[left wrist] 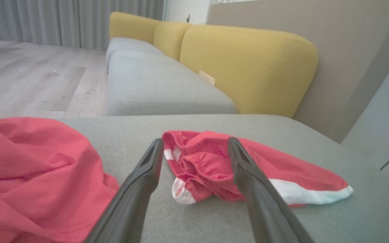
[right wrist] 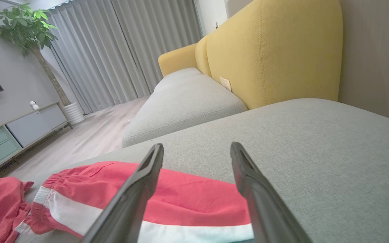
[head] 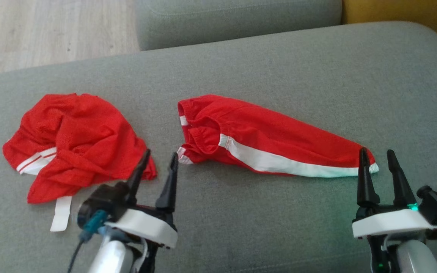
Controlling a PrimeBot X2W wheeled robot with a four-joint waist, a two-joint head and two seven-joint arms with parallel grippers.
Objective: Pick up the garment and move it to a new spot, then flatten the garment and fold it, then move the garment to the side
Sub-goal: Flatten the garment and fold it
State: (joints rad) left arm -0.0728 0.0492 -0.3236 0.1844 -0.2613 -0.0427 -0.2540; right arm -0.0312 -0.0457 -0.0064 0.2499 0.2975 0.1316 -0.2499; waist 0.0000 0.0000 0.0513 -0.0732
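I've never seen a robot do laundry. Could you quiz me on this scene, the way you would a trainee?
1. True or false: the right pincer is shut on the striped shorts.
2. Which end of the shorts lies by the left pincer? A) waistband B) hem
3. Fill in: the crumpled garment lies to the robot's ____ of the shorts.
Key: 1 false, it stands open; 2 A; 3 left.

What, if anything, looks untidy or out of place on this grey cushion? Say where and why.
The left red garment lies in a crumpled heap, a white strip trailing from it. The striped garment beside it lies flatter, but its elastic end is bunched up.
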